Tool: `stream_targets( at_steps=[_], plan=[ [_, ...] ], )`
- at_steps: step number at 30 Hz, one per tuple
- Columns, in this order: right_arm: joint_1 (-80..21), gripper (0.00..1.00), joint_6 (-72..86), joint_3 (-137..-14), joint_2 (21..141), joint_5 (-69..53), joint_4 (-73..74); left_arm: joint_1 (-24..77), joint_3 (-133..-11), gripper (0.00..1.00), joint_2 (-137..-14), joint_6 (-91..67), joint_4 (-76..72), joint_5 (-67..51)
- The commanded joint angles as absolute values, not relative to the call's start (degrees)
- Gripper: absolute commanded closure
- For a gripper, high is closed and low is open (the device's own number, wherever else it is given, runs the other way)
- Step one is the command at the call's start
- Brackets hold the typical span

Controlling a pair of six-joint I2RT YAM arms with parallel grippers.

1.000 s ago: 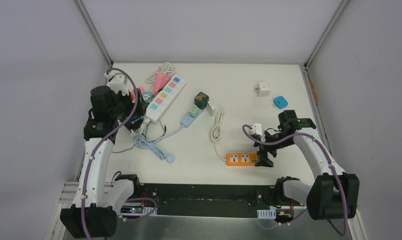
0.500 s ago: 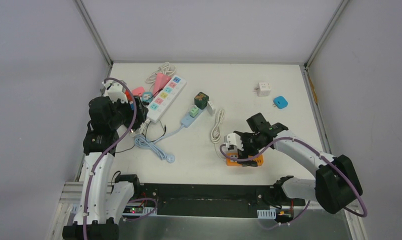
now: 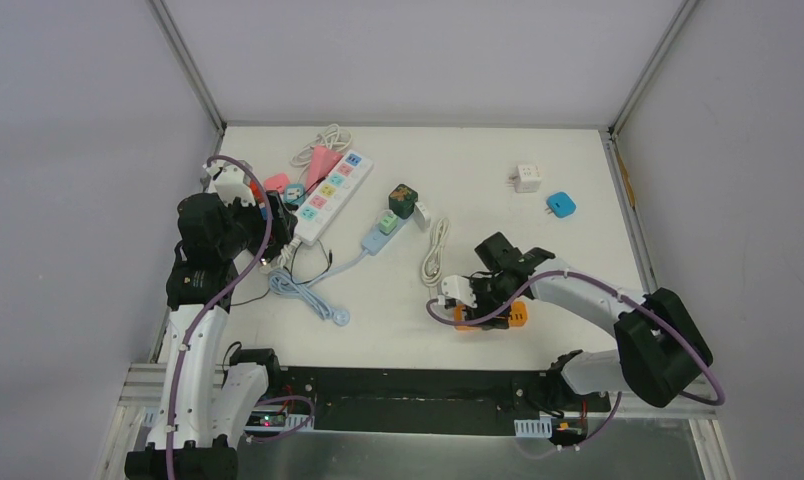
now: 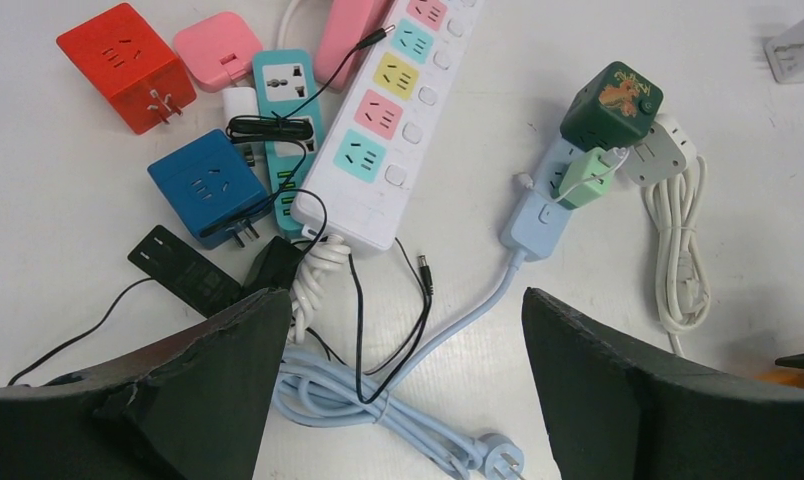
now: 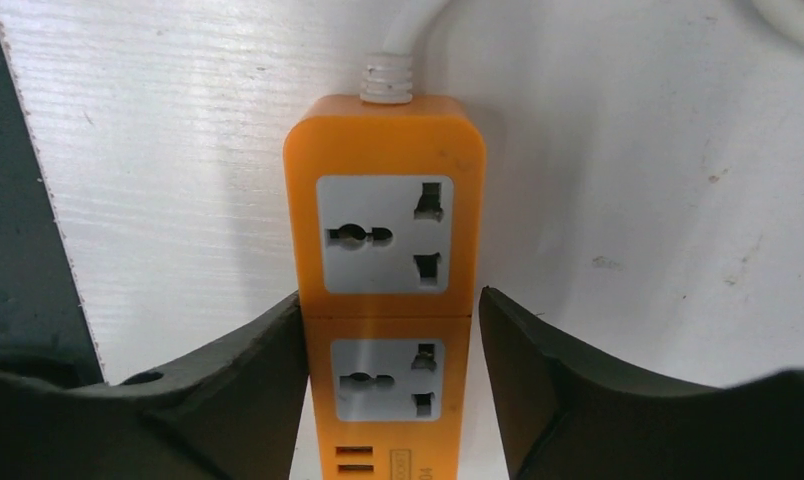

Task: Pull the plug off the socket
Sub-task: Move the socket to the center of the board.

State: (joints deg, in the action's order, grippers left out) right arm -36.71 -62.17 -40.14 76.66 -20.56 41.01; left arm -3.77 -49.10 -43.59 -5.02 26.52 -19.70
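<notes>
The dark green plug (image 4: 610, 105) sits in the pale blue socket strip (image 4: 538, 215), ahead of the left gripper's (image 4: 398, 300) wide-apart jaws and off toward its right finger, well clear of both. The right gripper's (image 5: 390, 300) jaws press both long sides of the orange socket strip (image 5: 383, 150), near the table's (image 3: 578, 160) front edge.

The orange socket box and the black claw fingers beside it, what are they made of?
The orange socket box looks like hard plastic: it is smooth and slightly shiny, with moulded rounded corners. The claw fingers look like matte black plastic or rubber. They are dull, with rough, crumbly edges, and I can't tell which it is.
</notes>
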Motion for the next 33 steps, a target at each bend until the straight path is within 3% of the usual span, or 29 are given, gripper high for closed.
stream_targets(
  at_steps=[1,8,17,27,33],
  plan=[
    [-36.99,0.41,-60.79,-41.13,77.50,-19.05,40.44,-3.60,-49.71,0.12,-43.14,-5.64,24.31,-20.83],
    [-31.20,0.76,-57.40,-43.39,75.98,-19.56,42.00,-3.60,-49.68,0.12,-43.16,-5.76,24.33,-21.00],
    [-11.26,0.95,-52.56,-44.88,73.59,-16.78,40.29,-3.60,-49.81,0.12,-43.20,-6.00,24.20,-21.60],
    [13.94,0.97,-43.37,-46.53,77.59,-8.64,33.70,-3.60,-49.88,0.11,-43.29,-6.65,24.07,-23.09],
    [20.83,0.93,-39.77,-46.02,78.47,-5.25,29.42,-3.60,-49.76,0.11,-43.13,-6.89,23.82,-23.70]
  ],
)
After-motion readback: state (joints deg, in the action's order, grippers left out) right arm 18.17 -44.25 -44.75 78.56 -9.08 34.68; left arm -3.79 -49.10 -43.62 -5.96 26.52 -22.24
